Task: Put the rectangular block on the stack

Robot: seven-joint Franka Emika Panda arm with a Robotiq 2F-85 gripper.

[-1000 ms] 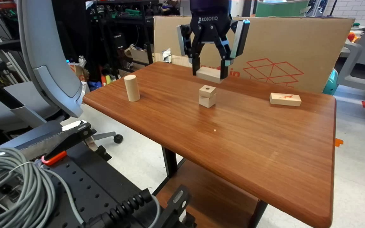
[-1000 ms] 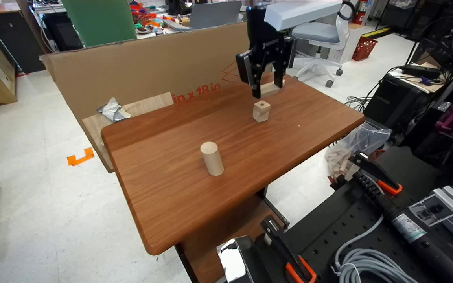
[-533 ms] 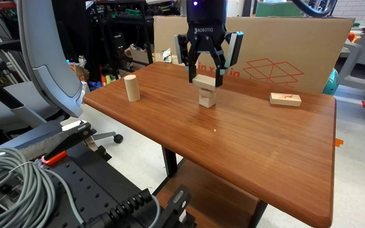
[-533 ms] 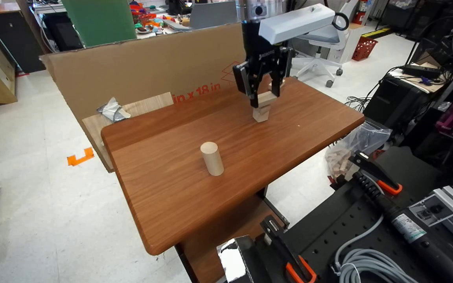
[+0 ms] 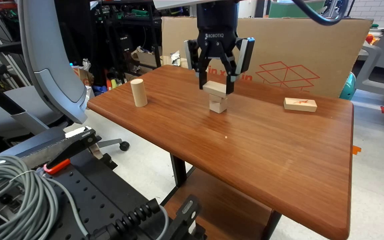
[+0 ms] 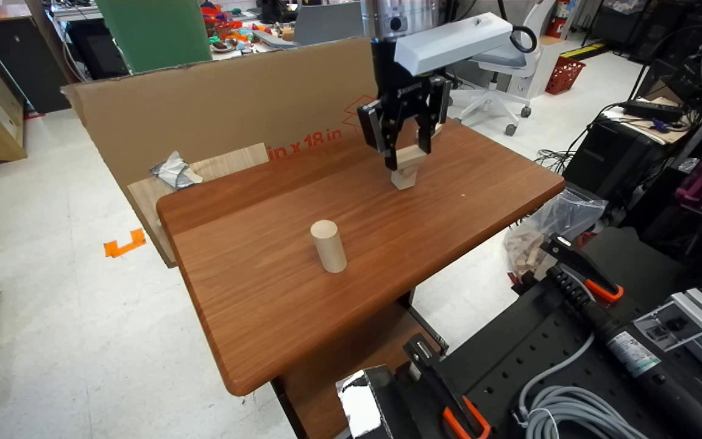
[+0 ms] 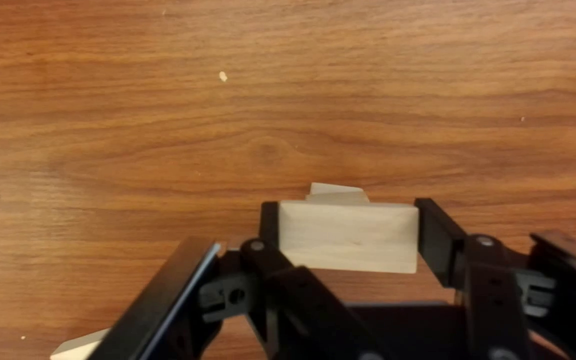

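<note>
Pointing down, the Robotiq gripper (image 5: 216, 90) pinches the rectangular wooden block (image 5: 214, 87) by its ends, directly over the cube stack (image 5: 216, 106), contact unclear; a wood-grain table (image 5: 278, 150) lies beneath, a red-printed cardboard sheet (image 5: 288, 41) and grey office chair (image 5: 47, 55) beside it

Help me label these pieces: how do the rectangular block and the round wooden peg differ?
Shape: the rectangular block is a flat-faced oblong; the round wooden peg is a cylinder.
Pose: the rectangular block has its long side roughly level; the round wooden peg stands upright.
Support: the rectangular block is clamped in the gripper over the stack; the round wooden peg stands on the table.
Both are pale wood.
</note>
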